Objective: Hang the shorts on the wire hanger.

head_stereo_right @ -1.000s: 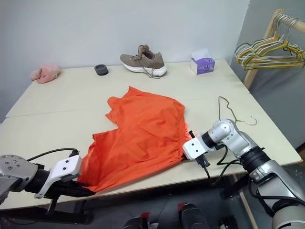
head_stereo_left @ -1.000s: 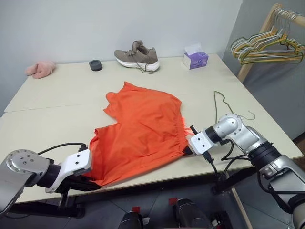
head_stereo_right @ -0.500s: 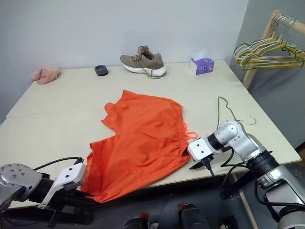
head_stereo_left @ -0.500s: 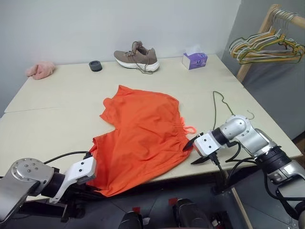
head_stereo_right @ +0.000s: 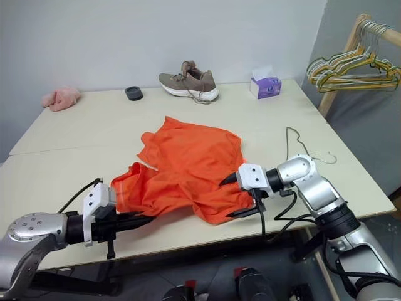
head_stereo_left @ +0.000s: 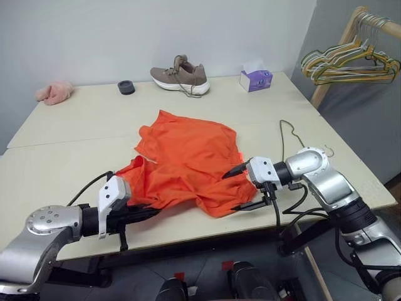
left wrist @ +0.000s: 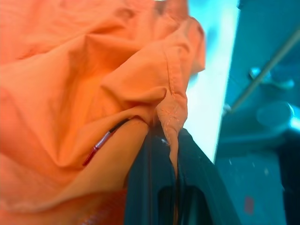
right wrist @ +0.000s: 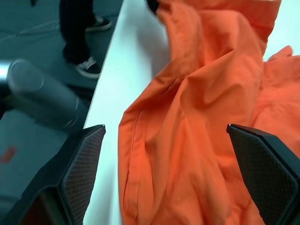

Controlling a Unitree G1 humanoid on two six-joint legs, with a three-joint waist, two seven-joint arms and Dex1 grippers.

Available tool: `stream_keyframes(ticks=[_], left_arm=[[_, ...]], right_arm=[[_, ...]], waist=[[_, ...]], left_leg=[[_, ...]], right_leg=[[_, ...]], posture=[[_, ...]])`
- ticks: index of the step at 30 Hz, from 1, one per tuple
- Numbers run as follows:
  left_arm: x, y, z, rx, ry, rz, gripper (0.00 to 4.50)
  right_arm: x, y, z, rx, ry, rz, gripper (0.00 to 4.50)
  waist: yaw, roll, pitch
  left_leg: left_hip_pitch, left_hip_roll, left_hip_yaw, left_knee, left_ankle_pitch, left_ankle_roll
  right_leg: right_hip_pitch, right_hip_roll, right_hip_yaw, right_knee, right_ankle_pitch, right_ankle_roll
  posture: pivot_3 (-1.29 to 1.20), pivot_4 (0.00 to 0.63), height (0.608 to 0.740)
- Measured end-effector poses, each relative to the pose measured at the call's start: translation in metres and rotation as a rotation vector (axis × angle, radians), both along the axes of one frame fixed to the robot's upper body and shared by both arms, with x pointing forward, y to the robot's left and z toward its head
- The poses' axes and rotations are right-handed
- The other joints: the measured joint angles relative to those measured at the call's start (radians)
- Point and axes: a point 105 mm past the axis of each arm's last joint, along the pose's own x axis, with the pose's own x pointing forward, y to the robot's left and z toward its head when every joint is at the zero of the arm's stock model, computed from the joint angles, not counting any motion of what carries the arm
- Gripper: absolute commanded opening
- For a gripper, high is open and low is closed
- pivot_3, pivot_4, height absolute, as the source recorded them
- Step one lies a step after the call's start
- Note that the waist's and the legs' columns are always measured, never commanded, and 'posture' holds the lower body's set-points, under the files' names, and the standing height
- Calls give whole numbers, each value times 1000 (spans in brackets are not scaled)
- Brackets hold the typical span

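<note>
The bright orange shorts [head_stereo_left: 185, 160] lie bunched in the middle of the table [head_stereo_left: 75, 135]. My left gripper [head_stereo_left: 152, 211] is shut on their near left hem at the table's front edge; in the left wrist view the fabric [left wrist: 93, 84] is pinched between the black fingers [left wrist: 154, 187]. My right gripper [head_stereo_left: 238, 188] stands open just above the shorts' right side, by the waistband, holding nothing. Its fingers [right wrist: 79, 173] are spread wide over the cloth [right wrist: 197, 117]. The thin wire hanger [head_stereo_left: 291, 135] lies flat on the table to the right of the shorts, behind my right wrist.
A grey shoe [head_stereo_left: 180, 74], a purple tissue box [head_stereo_left: 256, 79], a small black round object [head_stereo_left: 126, 86] and a pink fluffy cloth [head_stereo_left: 53, 92] sit along the far edge. A wooden rack with several hangers [head_stereo_left: 348, 59] stands at the far right. A person's legs [right wrist: 79, 28] stand beside the table.
My right gripper has opened, let go of the waistband and lifted to the left. My left gripper has pushed in to the right with the hem, bunching the shorts.
</note>
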Motion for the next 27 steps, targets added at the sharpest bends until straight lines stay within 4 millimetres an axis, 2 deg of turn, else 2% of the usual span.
stream_keyframes(ticks=[6,12,16,19,23,27], left_arm=[[12,11,-13,-75,-89,166,388],[8,2,-27,-173,-64,261,388],[9,-3,-26,-197,-77,272,388],[8,-7,-22,-201,-83,258,388],[6,-7,-24,-194,-71,275,388],[7,-8,-22,-191,-79,279,388]], right_arm=[[2,19,-2,136,-16,-108,4446],[0,31,-13,219,0,-228,4446],[-3,41,-29,214,8,-277,4446],[0,40,-35,184,-12,-307,4446],[7,31,-54,111,-6,-363,4446],[6,33,-52,132,16,-367,4446]], waist=[[1,-1,-1],[8,-1,-2],[10,-2,-2],[13,-2,-4],[14,-2,-4],[13,-2,-4]], left_leg=[[0,0,0,0,0,0],[-1,0,0,0,0,0],[0,0,0,0,0,0],[0,0,0,1,0,0],[0,0,0,2,0,0],[0,0,0,2,0,0]], right_leg=[[0,0,0,0,1,0],[0,0,0,-1,1,0],[0,1,0,0,1,-1],[1,1,1,-1,-1,-5],[1,1,1,-1,-1,-6],[1,1,1,-1,-1,-6]], posture=[[-126,67,740],[-137,65,740],[-135,65,740],[-141,68,740],[-152,68,740],[-157,67,740]])
